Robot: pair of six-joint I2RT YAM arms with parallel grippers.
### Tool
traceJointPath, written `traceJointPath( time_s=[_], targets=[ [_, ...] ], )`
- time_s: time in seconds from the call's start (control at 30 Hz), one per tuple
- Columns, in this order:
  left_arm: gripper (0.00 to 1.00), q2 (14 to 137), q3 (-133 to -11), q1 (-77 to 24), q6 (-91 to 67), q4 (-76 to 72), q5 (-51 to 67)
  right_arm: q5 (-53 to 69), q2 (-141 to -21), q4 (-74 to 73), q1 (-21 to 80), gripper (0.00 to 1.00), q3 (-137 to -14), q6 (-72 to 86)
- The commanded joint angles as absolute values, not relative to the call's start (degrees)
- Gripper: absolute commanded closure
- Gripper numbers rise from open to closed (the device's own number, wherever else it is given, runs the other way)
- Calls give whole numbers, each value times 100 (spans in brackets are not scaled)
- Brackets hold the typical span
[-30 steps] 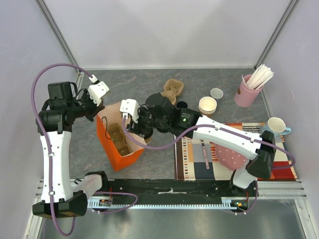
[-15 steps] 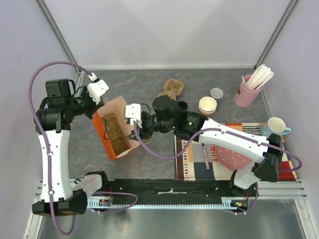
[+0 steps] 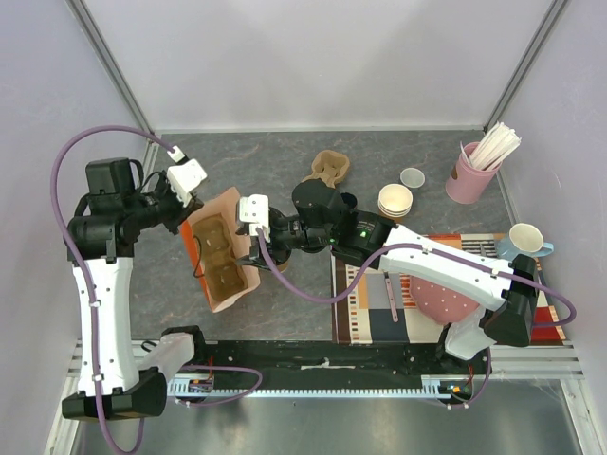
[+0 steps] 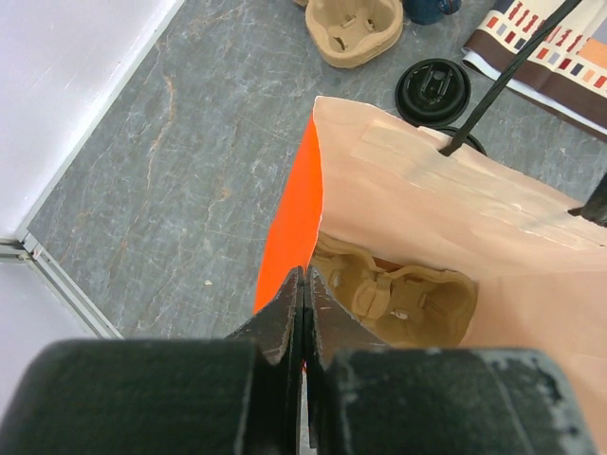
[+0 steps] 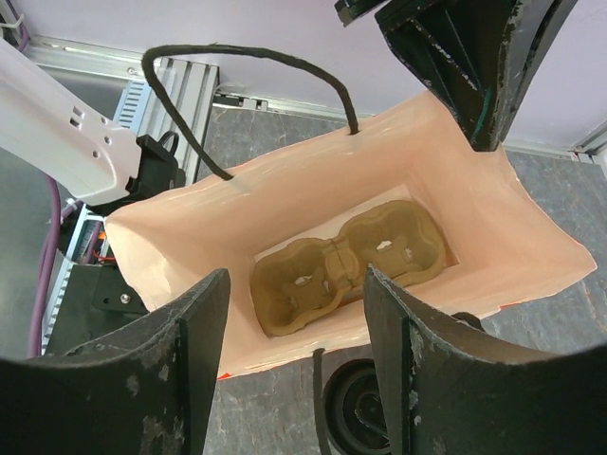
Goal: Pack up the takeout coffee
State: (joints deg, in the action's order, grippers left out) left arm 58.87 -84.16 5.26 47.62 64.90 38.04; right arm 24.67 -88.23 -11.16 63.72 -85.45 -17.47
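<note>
At the near right of the table a striped mat (image 3: 372, 313) fills the space beside the arm bases. To the left of it, left of centre, the paper bag (image 5: 171, 256) leans with its mouth tipped toward the right arm. The left gripper (image 4: 303, 280) is clenched on the bag's left rim, propping it open. The right gripper (image 5: 296, 273) hangs over the mouth with fingers spread and nothing between them.

Inside the bag a moulded cup carrier (image 5: 346, 256) lies on the bottom with both wells vacant. By my reading the bag is ready but the takeout coffee is not yet packed: it has to be fetched, lowered into a well and released. A black round lid (image 5: 365, 409) shows on the table just right of the bag's base. Whether a cup stands under it, making it the coffee, I cannot tell.

The mouth gives ample room, though a handle cord (image 5: 237, 47) arcs across it and could snag. Farther off, a spare carrier (image 3: 329, 169), stacked cups (image 3: 395, 200) and a pink straw holder (image 3: 468, 178) crowd the far right. The far left is open grey tabletop (image 3: 247, 156) up to the walls.
</note>
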Motion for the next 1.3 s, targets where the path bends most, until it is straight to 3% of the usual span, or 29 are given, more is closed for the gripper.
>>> traceJointPath(
  time_s=[0.0,0.73,0.93,1.27],
  targets=[
    [98,5748,-8402,510,4667,6671,4078,2619,-8754,-888,6354,34,-8771,-1722],
    [98,5546,-8297,510,4362,6707,3851,2918,-8684,-853,6354,35,-8323,-2109],
    [98,6081,-8455,510,3710,6372,3252,3120,-8394,-642,6354,34,-8464,-2004],
    [98,6829,-8490,764,3384,5995,3331,2928,-7998,-598,6214,29,-8640,-1337]
  ],
)
